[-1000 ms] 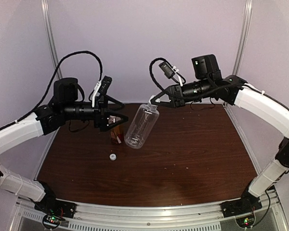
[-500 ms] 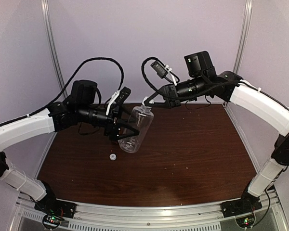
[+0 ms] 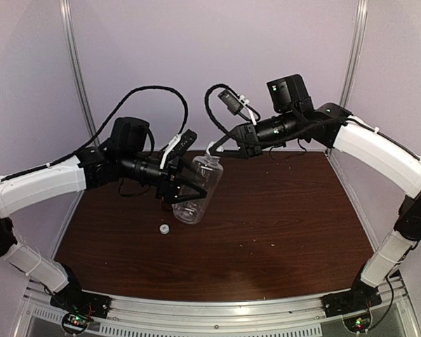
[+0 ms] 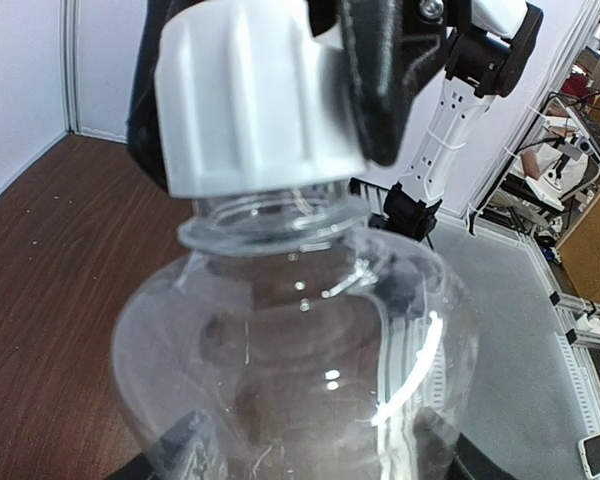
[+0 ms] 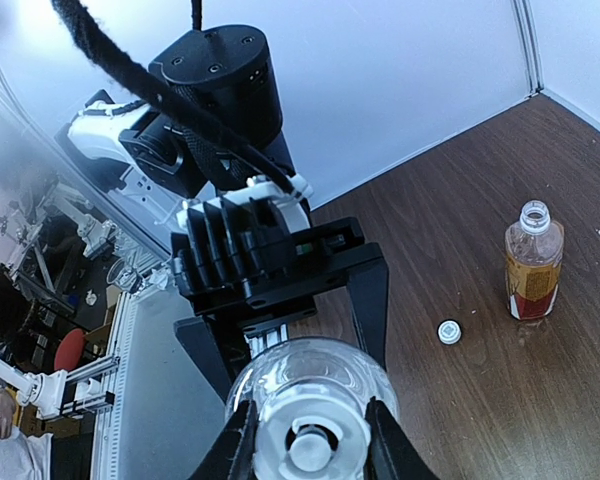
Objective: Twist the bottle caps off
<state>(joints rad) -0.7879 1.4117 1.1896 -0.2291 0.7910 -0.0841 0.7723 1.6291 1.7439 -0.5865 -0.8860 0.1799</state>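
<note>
What mattered for the coming twist, as we judged it, was how the clear bottle's point(image 4: 310, 360) long axis lay between the two arms. The bottle hung in the air above the bench point(image 3: 288, 210), tilted, with its neck up and back toward the right arm and its base down toward the left arm. The right pincer point(image 5: 311, 442) was closed on the white cap point(image 4: 248, 100), one finger on each side of it. The right wrist view looked almost straight down the cap and neck, so this pincer sat nearly in line with the axis about which the cap must turn. The left pincer point(image 3: 195, 191) came in crosswise from the left, its jaws spread wide and standing on either side of the bottle's lower body. We could not tell whether they pressed the plastic or only flanked it. The right arm therefore lay nearer the cap and the left nearer the body. We reckoned the left would have to brace the body firmly before the right could turn the cap without spinning the whole bottle. The amber bottle point(image 5: 532, 265) stood upright on the bench with its mouth open. A loose cap point(image 5: 448, 331) lay beside it, apart from it, so we took that one as done.
</note>
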